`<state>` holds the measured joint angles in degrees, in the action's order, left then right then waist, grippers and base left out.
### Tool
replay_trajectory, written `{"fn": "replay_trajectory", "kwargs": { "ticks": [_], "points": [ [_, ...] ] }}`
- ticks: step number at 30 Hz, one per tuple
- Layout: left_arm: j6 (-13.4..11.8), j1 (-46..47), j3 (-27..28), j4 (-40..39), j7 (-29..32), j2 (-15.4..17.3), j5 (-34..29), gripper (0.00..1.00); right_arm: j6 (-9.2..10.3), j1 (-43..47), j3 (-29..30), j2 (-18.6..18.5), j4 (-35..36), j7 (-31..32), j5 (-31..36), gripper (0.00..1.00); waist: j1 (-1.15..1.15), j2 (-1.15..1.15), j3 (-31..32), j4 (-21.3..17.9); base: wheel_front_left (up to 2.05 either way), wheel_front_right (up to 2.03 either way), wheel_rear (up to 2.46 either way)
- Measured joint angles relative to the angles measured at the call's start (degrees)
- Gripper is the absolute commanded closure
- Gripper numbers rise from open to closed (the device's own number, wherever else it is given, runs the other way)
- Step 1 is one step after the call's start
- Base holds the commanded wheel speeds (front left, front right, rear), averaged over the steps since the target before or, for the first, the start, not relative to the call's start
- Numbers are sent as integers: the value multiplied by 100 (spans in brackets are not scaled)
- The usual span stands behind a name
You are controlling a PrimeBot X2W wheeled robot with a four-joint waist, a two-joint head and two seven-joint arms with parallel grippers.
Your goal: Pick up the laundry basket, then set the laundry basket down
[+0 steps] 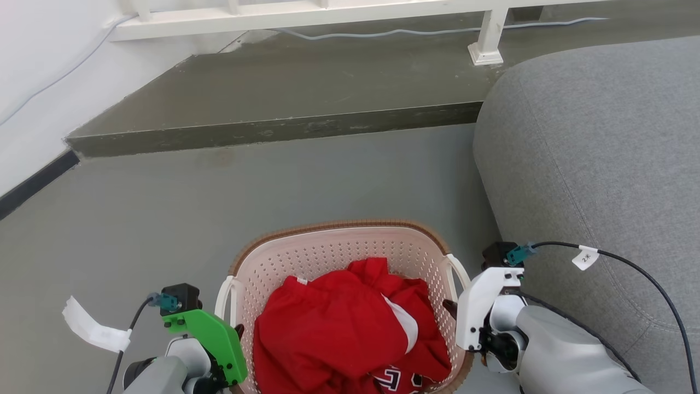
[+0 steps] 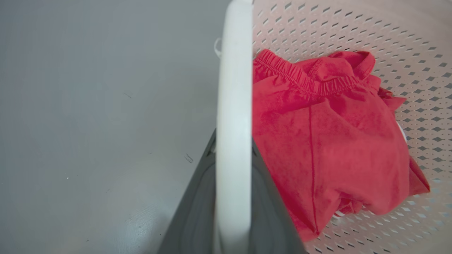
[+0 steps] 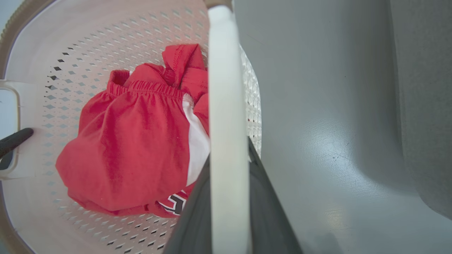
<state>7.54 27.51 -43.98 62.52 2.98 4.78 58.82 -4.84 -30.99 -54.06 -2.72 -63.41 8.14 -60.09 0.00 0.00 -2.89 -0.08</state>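
The laundry basket [image 1: 328, 246], cream-white with perforated walls and a brown rim, sits low in the head view between my two arms. Red clothing [image 1: 339, 328] with a white stripe fills it. My left gripper [image 1: 238, 329] is shut on the basket's left loop handle [image 2: 233, 106], one dark finger [image 2: 192, 215] on each side of the white bar. My right gripper [image 1: 449, 307] is shut on the right loop handle [image 3: 226, 106] in the same way, dark fingers [image 3: 268, 211] flanking it. Whether the basket touches the floor I cannot tell.
A grey sofa [image 1: 601, 164] bulges close on the right, beside my right arm. Ahead, a raised dark step [image 1: 273, 131] crosses the floor, with a white railing [image 1: 328, 13] and its post [image 1: 486, 46] behind. A white wall [image 1: 33, 82] runs along the left. Grey floor [image 1: 164, 219] lies ahead.
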Motion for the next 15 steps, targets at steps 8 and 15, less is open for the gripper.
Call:
{"fn": "replay_trajectory", "kwargs": {
  "ticks": [8, 15],
  "points": [
    [0, 0, -13, -1, -1, 3, 2, 100, 40, -1, -26, 0, 10, 0, -13, 100, 0, 0, -14, -9, 0, 0, 0],
    [0, 0, -25, -2, -1, 9, 9, 100, 42, -2, -46, -1, 13, 0, -48, 100, 0, 0, -35, -15, 0, 0, 0]
  ]
}}
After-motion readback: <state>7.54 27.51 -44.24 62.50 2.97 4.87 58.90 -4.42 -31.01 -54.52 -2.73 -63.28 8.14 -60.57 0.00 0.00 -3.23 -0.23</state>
